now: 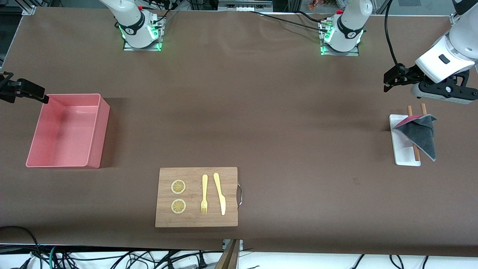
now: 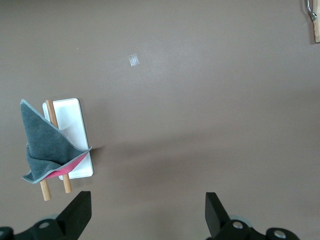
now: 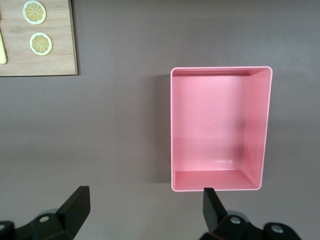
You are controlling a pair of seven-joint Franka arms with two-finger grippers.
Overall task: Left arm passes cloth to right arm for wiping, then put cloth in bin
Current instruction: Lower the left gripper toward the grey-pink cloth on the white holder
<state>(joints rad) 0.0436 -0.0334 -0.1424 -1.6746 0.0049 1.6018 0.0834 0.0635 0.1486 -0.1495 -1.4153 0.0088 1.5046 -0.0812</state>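
Table (image 1: 261,112): brown, fills nearly the whole front view, carries everything else.

Bin (image 1: 101,130): pink, open on top, sits on the table at nine o'clock in the front view, toward the right arm's end. Shows only its bare pink floor in the right wrist view (image 3: 257,130).

Wooden board (image 1: 196,218): lies at six o'clock, nearer to the front camera than the bin, with a metal handle on the edge toward the left arm's end.

Left tool (image 1: 388,79): hangs in the air at two o'clock, over the table near the white tray, fingers spread wide and holding nothing, as the left wrist view (image 2: 147,202) shows.

Right tool (image 1: 37,93): hangs at about ten o'clock, over the table just beside the bin's rim, fingers likewise wide apart and empty (image 3: 145,197).

White tray (image 1: 401,155): small and flat, rests at three o'clock, toward the left arm's end, well apart from bin and board.

Cloth (image 1: 422,136): lies draped over the tray and the sticks, grey face up, with a crimson strip showing at its twelve-o'clock end. Reaches past the tray's edge toward the left arm's end. Touches neither tool.

Two wooden sticks (image 1: 415,153): lie side by side under the cloth, ends poking out at twelve o'clock.

Knife (image 1: 220,194) and fork (image 1: 204,194): pale yellow, lie side by side on the board, the knife toward the handle.

Two lemon slices (image 1: 178,186): sit on the board beside the fork, one at six o'clock of the other.
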